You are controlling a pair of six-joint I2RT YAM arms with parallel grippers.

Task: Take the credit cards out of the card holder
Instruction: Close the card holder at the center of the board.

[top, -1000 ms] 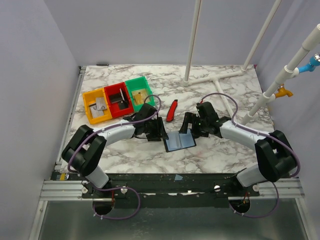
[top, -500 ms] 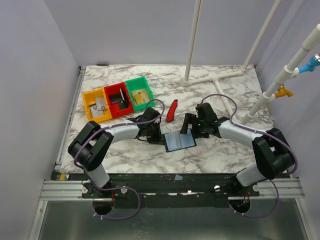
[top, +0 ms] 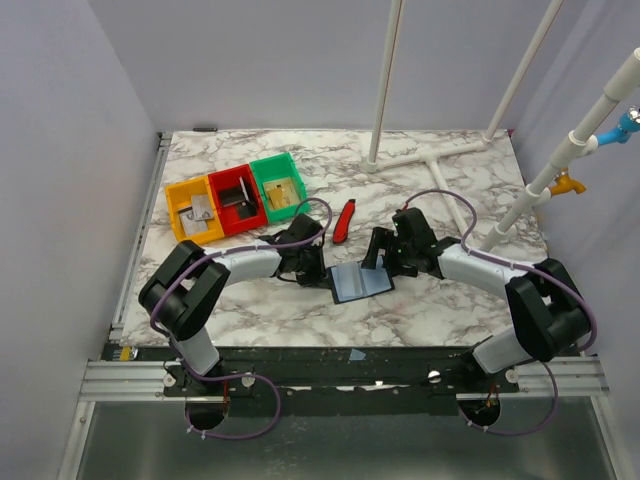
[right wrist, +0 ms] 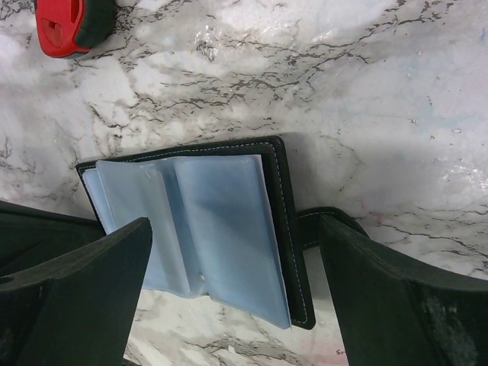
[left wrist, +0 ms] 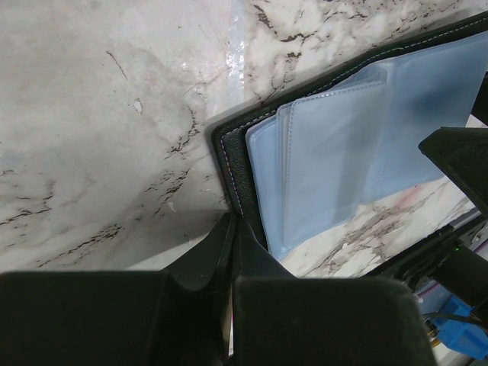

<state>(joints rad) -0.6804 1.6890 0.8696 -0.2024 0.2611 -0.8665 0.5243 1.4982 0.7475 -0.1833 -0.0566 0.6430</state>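
The card holder [top: 362, 283] lies open on the marble, its bluish-grey pockets facing up. No credit card shows in the pockets in either wrist view. My left gripper [top: 322, 270] is shut on the black left edge of the card holder [left wrist: 240, 164], pinching it. My right gripper [top: 380, 258] is open. Its fingers [right wrist: 84, 282] straddle the card holder's right half [right wrist: 221, 229] without touching it. A tan-gold card [top: 282, 196] lies in the green bin and a greyish card [top: 200, 212] in the orange bin.
Orange [top: 178, 225], red [top: 222, 180] and green [top: 262, 165] bins stand in a row at the back left. A red-and-black tool [top: 344, 219] lies behind the card holder and shows in the right wrist view [right wrist: 72, 27]. White pipes [top: 430, 155] lie at the back right.
My left gripper has moved down to the card holder's left edge and shut on it. The card holder still lies flat. The right arm has barely moved.
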